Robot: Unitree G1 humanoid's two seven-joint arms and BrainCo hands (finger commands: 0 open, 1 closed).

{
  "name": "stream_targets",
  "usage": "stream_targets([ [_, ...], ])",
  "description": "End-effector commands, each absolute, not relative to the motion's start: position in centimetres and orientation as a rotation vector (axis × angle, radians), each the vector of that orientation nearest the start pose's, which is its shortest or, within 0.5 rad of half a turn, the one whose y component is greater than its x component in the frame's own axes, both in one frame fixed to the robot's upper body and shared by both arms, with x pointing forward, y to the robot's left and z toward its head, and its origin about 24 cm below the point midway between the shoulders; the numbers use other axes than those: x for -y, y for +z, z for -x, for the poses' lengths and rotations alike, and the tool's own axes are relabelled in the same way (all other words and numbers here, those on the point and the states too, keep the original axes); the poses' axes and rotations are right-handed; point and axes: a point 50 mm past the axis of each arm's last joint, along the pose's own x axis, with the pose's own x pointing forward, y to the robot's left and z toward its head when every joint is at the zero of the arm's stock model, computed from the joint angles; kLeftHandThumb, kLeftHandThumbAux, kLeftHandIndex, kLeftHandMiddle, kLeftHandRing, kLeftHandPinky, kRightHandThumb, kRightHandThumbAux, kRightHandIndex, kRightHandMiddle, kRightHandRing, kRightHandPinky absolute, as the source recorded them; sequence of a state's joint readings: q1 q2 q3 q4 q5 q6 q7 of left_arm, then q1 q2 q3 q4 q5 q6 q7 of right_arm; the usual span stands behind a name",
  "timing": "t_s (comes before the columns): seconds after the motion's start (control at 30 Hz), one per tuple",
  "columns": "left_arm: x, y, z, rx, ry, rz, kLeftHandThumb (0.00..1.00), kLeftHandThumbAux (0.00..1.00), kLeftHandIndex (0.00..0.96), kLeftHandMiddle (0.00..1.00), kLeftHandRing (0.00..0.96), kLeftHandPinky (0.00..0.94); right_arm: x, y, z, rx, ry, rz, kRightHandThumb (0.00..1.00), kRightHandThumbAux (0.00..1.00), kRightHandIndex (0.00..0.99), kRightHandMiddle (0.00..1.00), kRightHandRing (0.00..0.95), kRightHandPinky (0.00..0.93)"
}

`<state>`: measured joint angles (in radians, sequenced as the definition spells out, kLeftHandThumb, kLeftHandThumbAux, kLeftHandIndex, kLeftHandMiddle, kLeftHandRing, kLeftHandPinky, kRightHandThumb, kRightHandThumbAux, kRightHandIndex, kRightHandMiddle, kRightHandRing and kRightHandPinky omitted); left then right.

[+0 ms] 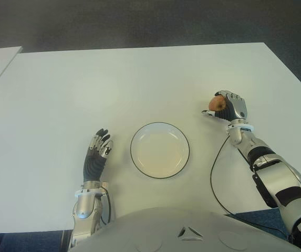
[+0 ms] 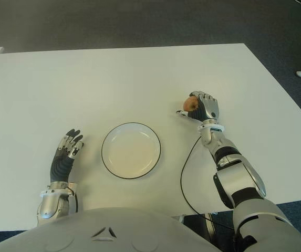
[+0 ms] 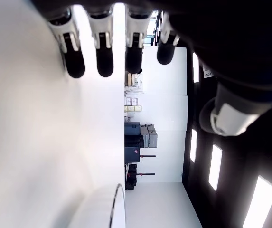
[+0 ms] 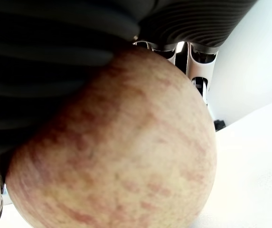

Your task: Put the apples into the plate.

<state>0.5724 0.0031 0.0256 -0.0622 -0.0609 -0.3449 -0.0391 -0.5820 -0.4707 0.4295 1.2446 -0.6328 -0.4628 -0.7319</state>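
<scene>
A black cable curls on the white bench between the right arm and the one white, dark-rimmed plate. One red-streaked yellowish apple sits gripped in the right hand, right of the plate. The left hand, fingers extended and empty, shows left of the plate.

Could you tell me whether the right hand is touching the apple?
Touching: the right wrist view shows the right hand with its palm pressed against the apple.
</scene>
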Motion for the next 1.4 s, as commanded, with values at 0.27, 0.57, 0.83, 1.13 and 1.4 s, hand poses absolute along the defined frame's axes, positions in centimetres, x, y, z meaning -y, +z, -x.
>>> stream_targets([
  [0.27,-18.3,-1.7,-11.9,-0.167,0.162,0.017,0.086,0.533,0.119,0.135,0.146,0.17,23.8,-0.3,-30.4,0.11,-0.025,1.225,0.718,0.713,0.439,0.888,0.867,0.851],
  [0.57,-18.2,-1.7,-11.9,-0.166,0.162,0.024,0.084,0.536,0.114,0.129,0.139,0.166,23.8,0.3,-30.7,0.141,-0.042,1.215,0.72,0.712,0.44,0.872,0.865,0.85],
  [0.83,-18.1,-1.7,-12.0,-0.163,0.16,0.023,0.076,0.539,0.115,0.138,0.153,0.19,23.6,1.6,-31.3,0.219,-0.054,1.204,0.724,0.71,0.44,0.871,0.867,0.856],
  [1.13,-17.9,-2.0,-12.3,-0.164,0.152,0.024,0.073,0.53,0.119,0.148,0.167,0.195,22.4,5.2,-31.5,0.474,-0.061,1.151,0.729,0.709,0.441,0.875,0.873,0.863],
  [1.4,-18.0,-2.2,-12.7,-0.167,0.149,0.029,0.079,0.526,0.114,0.146,0.164,0.189,20.5,6.8,-30.3,0.588,-0.025,1.108,0.731,0.709,0.44,0.876,0.873,0.86],
])
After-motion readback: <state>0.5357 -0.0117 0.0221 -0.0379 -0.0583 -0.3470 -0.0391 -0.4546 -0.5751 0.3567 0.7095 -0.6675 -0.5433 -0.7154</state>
